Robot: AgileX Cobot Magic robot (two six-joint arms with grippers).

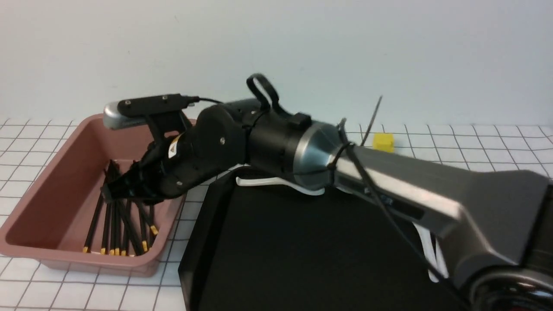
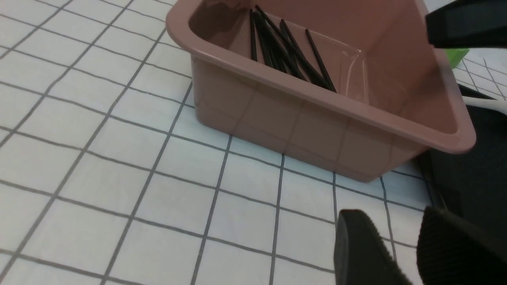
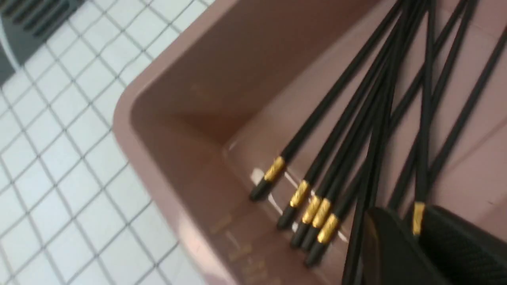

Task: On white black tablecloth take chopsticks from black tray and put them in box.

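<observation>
right hand (image 1: 113,186) sits in the box (image 1: 52,181) over chopsticks (image 1: 113,233) fanning toward me; nothing between its fingers.

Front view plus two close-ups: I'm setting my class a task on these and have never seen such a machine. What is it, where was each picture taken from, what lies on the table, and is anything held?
It is a robot with two arms, each ending in a gripper. The wide picture looks forward from between the arms; the other two come from wrist cameras. On a checked tablecloth stand a pink box and a black tray, plus a yellow cube. White spoons lie on the tray. The right arm reaches into the box, where black chopsticks with gold bands lie. The right gripper has nothing between its fingers. The left gripper hovers open, empty, near the box.
</observation>
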